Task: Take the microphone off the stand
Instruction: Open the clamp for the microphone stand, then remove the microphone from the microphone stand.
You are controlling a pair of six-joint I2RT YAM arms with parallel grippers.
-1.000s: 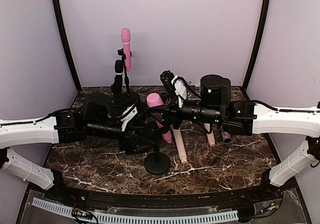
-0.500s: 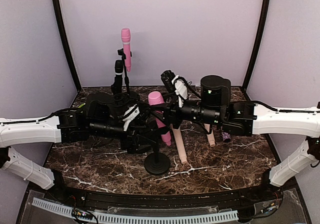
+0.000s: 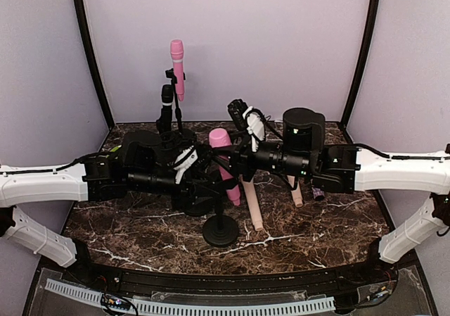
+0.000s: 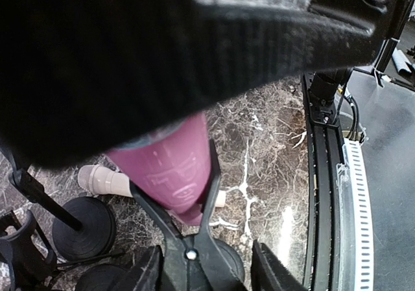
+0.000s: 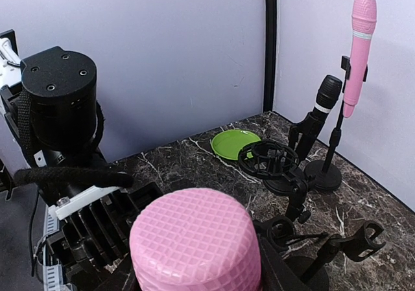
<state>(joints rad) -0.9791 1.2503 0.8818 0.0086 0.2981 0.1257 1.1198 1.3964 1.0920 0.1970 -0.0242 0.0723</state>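
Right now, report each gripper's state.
Left gripper: either side of the stand clip; whether it grips cannot be told.
Right gripper: closed on the pink microphone, at its head.

The mic is pink with little squares, the stand black, the table brown with white lines.

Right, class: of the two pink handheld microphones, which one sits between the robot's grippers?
The lower pink microphone, clipped in the black round-based front stand; the other pink microphone stands high at the back, untouched.
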